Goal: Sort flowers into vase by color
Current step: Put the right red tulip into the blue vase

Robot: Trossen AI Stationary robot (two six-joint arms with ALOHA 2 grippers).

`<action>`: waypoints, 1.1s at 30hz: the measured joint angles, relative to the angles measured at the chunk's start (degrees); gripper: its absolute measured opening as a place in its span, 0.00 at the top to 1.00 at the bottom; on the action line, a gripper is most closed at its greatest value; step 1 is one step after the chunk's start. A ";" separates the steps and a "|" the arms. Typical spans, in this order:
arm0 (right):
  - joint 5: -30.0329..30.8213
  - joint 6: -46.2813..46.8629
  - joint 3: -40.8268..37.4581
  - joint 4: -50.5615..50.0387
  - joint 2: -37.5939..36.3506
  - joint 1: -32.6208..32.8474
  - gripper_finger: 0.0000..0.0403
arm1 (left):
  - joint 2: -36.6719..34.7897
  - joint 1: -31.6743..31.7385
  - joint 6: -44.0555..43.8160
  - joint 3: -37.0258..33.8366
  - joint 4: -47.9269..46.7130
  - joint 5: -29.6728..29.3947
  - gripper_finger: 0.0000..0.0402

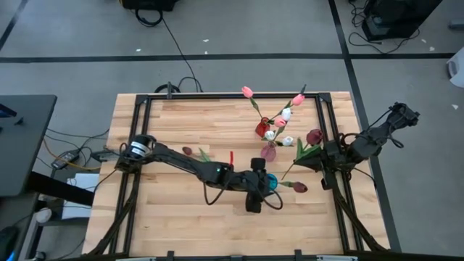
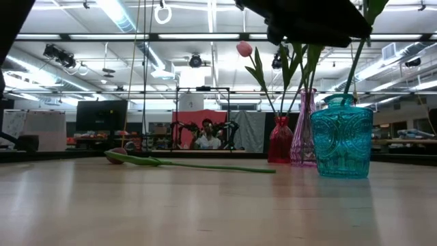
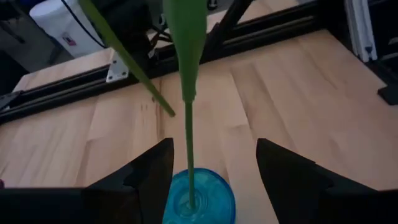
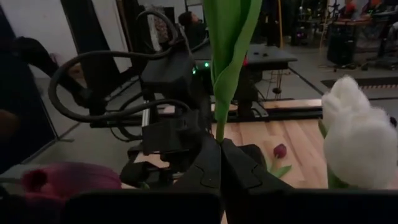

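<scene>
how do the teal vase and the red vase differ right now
The teal vase is wide and squat; the red vase is slim and narrow-necked. The teal vase stands nearer the low camera, under the open left gripper, while the red vase stands farther back. Both are upright glass holding green stems.

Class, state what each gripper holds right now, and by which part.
The right gripper grips a tulip by its green stem. The left gripper, open above the teal vase, holds nothing.

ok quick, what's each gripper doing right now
left gripper: open, above the teal vase, flower stem standing free between its fingers.
right gripper: shut on a green tulip stem.
</scene>
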 joint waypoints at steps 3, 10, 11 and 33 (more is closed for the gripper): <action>1.24 0.13 -0.39 -0.33 -0.14 0.48 0.99 | 0.98 0.01 -1.10 0.00 2.11 -0.74 0.43; 3.01 0.80 -0.53 -2.14 -1.79 0.99 0.99 | 1.76 0.05 -1.53 0.00 5.64 -3.13 0.46; 2.97 1.08 -0.53 -2.59 -2.08 0.99 0.99 | 1.76 0.07 -1.55 0.00 6.32 -3.21 0.47; 4.94 4.41 -1.65 -3.24 -2.25 0.88 0.99 | 2.54 2.01 -4.06 0.00 9.66 4.55 0.90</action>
